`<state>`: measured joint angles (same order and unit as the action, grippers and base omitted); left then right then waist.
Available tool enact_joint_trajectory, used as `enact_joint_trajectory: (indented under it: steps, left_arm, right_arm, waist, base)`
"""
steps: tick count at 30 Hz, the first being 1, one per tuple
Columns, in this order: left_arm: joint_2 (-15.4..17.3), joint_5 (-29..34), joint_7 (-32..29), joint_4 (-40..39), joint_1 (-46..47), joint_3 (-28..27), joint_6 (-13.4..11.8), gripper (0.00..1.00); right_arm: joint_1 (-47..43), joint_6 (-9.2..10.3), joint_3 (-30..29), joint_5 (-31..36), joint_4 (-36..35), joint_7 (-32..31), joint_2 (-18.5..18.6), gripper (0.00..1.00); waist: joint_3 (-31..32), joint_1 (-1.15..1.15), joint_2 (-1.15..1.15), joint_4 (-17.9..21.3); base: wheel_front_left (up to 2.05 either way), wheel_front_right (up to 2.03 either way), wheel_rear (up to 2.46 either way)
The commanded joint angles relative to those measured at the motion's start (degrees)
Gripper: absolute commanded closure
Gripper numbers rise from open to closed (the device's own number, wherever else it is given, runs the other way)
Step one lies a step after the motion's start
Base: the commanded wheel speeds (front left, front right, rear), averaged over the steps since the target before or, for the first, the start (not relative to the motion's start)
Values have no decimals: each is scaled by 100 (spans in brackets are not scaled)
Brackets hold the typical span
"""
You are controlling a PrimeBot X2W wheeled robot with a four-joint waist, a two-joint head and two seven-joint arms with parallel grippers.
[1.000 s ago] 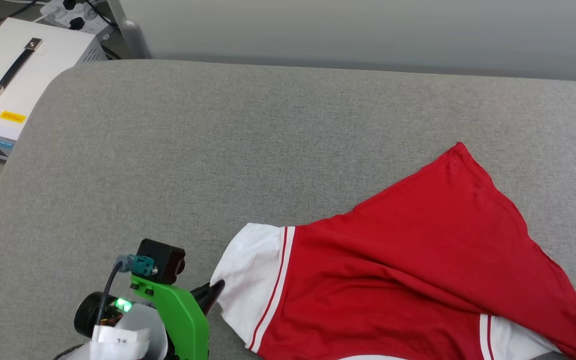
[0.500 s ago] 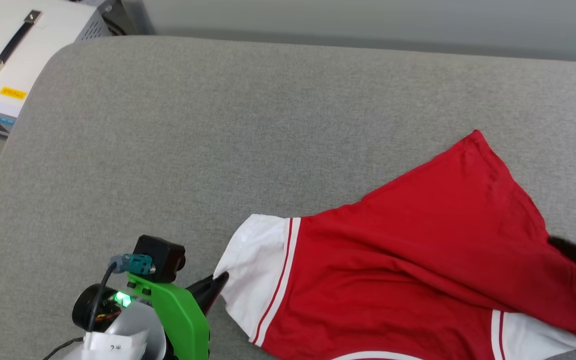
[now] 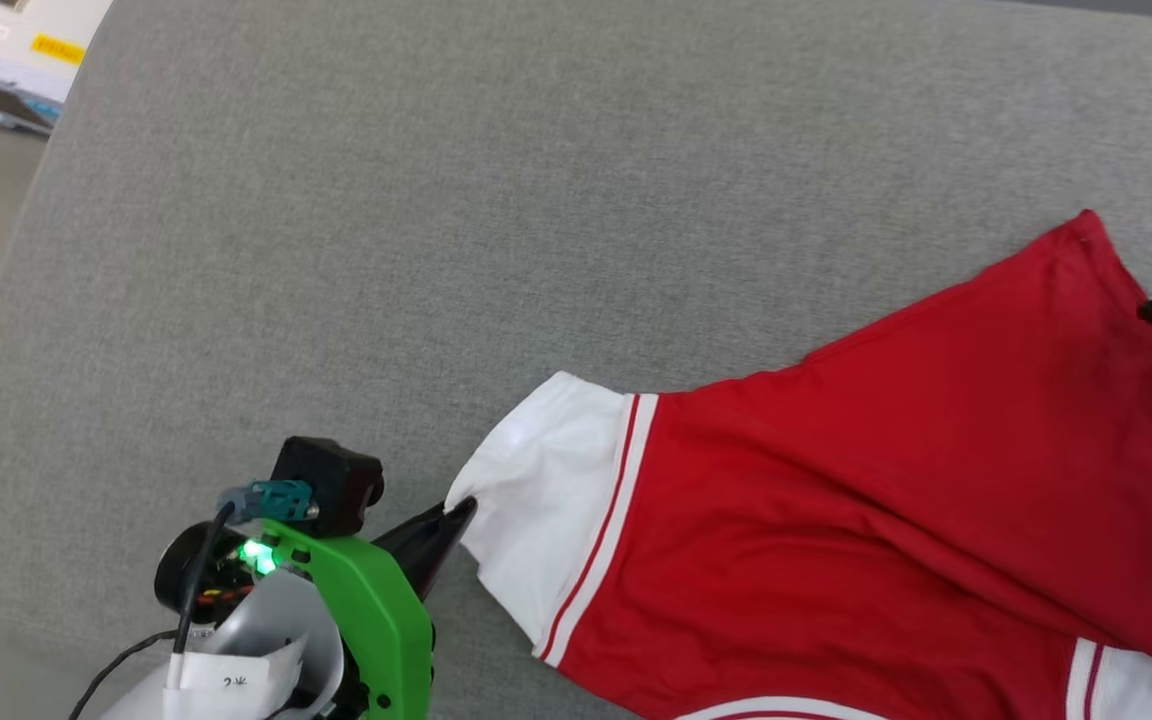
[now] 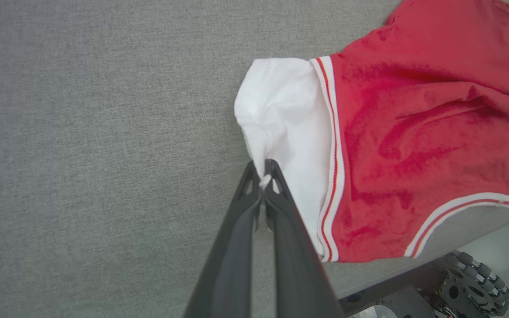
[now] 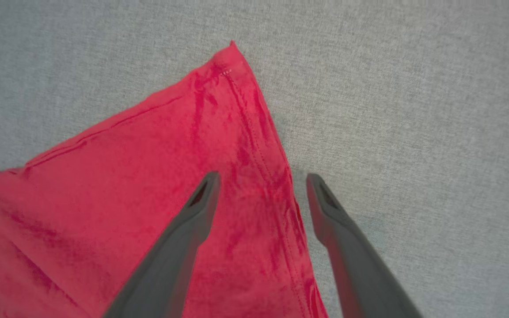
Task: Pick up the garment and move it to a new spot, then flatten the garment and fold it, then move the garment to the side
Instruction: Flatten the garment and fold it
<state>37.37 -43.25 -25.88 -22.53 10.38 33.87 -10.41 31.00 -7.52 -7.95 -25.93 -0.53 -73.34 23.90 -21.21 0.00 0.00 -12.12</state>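
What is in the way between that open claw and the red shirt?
Nothing visible. The right gripper hangs open, straddling the red edge of the shirt, bare cloth between its fingers. The left gripper is shut on the white sleeve.

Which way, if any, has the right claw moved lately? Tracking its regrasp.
Yes: the right claw moved along the garment edge toward its far red corner.

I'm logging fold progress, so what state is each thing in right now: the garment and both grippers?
garment: unfolded, wrinkled, lying on the grey padded surface.
left gripper: shut on the edge of the garment's white sleeve.
right gripper: open, straddling the garment's red hem, holding nothing.
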Motion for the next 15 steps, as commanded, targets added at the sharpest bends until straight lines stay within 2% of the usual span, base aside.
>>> enact_joint_trajectory:
  steps: [1,15]
  left_arm:
    - [-55,70,46,22,118,13,42,100]
    - [-247,111,129,132,343,143,174,100]
  right_arm:
    - [160,3,34,52,127,24,31,0]
    - [649,3,470,228,1062,164,276,0]
  waist:
    - [-354,0,0,-353]
    - [-631,0,0,-649]
  base:
    - [0,0,0]
    - [0,0,0]
